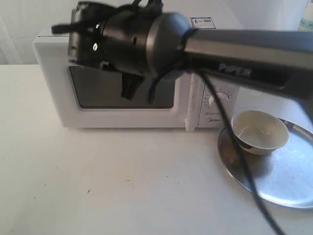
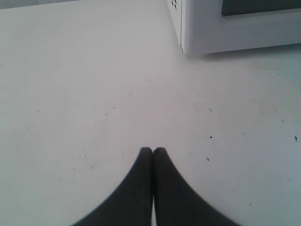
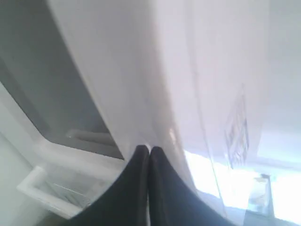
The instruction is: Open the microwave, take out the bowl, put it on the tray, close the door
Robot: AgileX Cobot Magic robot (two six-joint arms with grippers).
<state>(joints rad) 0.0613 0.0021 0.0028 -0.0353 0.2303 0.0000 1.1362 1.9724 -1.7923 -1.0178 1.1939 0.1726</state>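
Note:
The white microwave (image 1: pixel 51 78) stands at the back of the table with its door (image 1: pixel 122 113) flush against the body and the handle (image 1: pixel 189 105) upright. On the silver tray (image 1: pixel 288 183) at the right sits the cream bowl (image 1: pixel 259 131), upright. My right arm reaches across the front of the microwave. Its gripper (image 1: pixel 57 28) is shut and empty near the top left of the door. In the right wrist view the gripper (image 3: pixel 149 149) rests against the white upper edge of the door (image 3: pixel 141 70), beside the dark window (image 3: pixel 42 84). My left gripper (image 2: pixel 152 150) is shut and empty over bare table.
A black cable (image 1: pixel 254 196) hangs from the right arm and crosses in front of the tray. The two dials (image 1: pixel 215 100) lie partly behind the arm. In the left wrist view the microwave's lower corner (image 2: pixel 183 47) stands a little beyond the fingers.

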